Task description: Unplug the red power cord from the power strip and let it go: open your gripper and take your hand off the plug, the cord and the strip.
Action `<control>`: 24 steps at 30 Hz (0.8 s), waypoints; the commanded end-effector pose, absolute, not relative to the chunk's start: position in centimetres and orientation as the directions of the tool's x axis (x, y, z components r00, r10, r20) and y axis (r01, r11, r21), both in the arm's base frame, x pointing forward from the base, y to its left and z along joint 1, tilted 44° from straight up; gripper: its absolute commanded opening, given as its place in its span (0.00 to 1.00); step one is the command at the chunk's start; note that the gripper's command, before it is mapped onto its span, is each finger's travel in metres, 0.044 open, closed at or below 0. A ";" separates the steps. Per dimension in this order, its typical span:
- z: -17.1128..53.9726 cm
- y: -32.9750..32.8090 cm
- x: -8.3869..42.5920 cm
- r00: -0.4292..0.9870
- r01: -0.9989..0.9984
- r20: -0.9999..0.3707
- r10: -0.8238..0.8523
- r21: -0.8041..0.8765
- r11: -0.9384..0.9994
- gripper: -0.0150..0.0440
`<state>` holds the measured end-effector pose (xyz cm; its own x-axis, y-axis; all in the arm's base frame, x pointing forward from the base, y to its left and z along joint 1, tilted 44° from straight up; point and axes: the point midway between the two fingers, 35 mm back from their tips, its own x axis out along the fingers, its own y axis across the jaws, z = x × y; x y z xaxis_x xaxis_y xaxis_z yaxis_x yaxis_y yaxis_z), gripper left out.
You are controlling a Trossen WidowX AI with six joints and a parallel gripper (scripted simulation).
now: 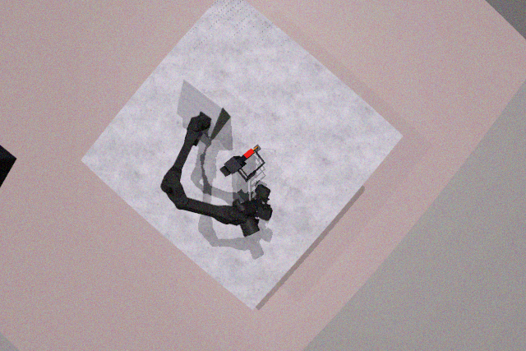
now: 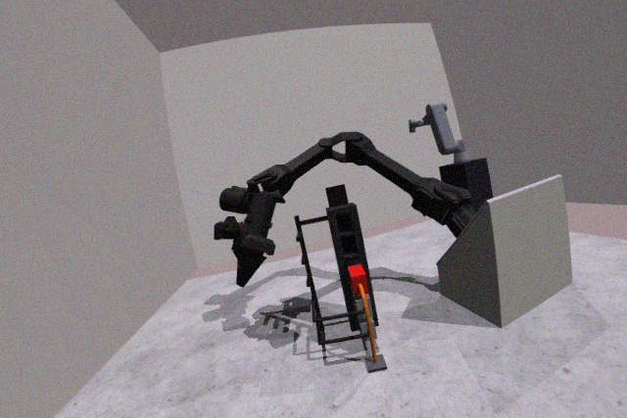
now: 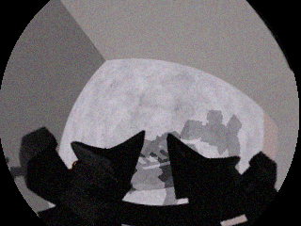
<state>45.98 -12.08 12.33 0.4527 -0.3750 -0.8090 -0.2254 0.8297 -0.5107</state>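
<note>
The red plug (image 1: 248,153) (image 2: 357,276) sits against the face of the upright black power strip (image 1: 234,164) (image 2: 341,261), at its lower part; its prongs are hidden. Its cord (image 2: 370,330) is orange and runs from the plug down to a small grey block. My gripper (image 2: 242,285) (image 3: 156,135) points down, left of the strip in the exterior view and apart from plug, cord and strip. In the wrist view its fingers stand partly open, with only the floor and shadows between them. The plug cannot be made out in the wrist view.
A thin black wire frame (image 1: 264,163) (image 2: 308,271) stands beside the strip, between it and my hand. The grey block (image 2: 376,363) is at the cord's lower end. A tall pale panel (image 2: 529,252) stands by my arm's base, with a grey device (image 2: 441,130) behind it.
</note>
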 end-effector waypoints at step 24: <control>0.3 5.2 28.6 -0.036 -0.958 -0.725 -0.688 -0.172 0.232 0.53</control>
